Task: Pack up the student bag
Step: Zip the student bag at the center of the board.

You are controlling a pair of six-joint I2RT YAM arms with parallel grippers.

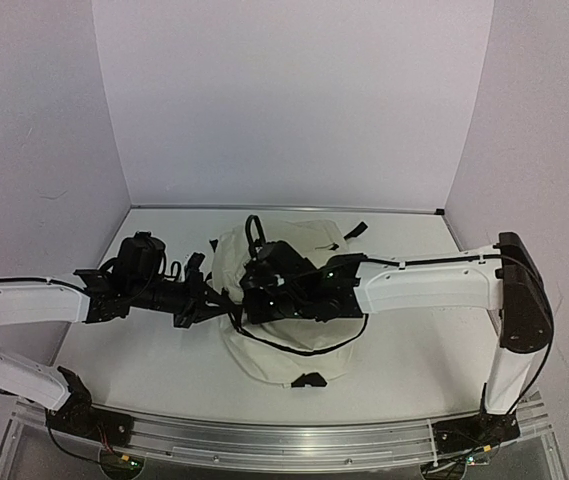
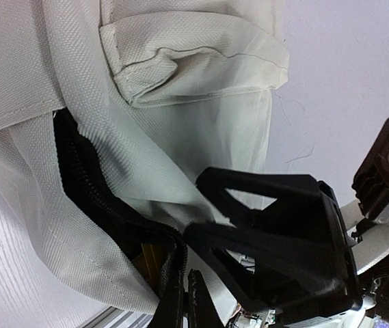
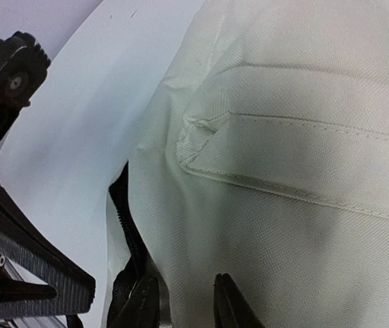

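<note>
The student bag (image 1: 289,358) is a cream fabric backpack lying in the middle of the white table, with both arms reaching over it. My left gripper (image 1: 214,300) comes in from the left. In its wrist view that gripper (image 2: 186,301) is shut on the bag's (image 2: 180,137) black zipper edge (image 2: 91,184), and something yellow-brown (image 2: 150,260) shows inside the opening. My right gripper (image 1: 260,284) comes from the right and hangs over the bag's left part. Its fingers (image 3: 232,305) stand apart, so this gripper (image 3: 186,307) is open, with cream fabric of the bag (image 3: 303,205) between them and the zipper (image 3: 122,219) beside it.
White walls enclose the table on three sides. An aluminium rail (image 1: 284,435) runs along the near edge, carrying both arm bases. A black strap end (image 1: 356,230) sticks out behind the bag and a black buckle (image 1: 309,380) lies at its near edge.
</note>
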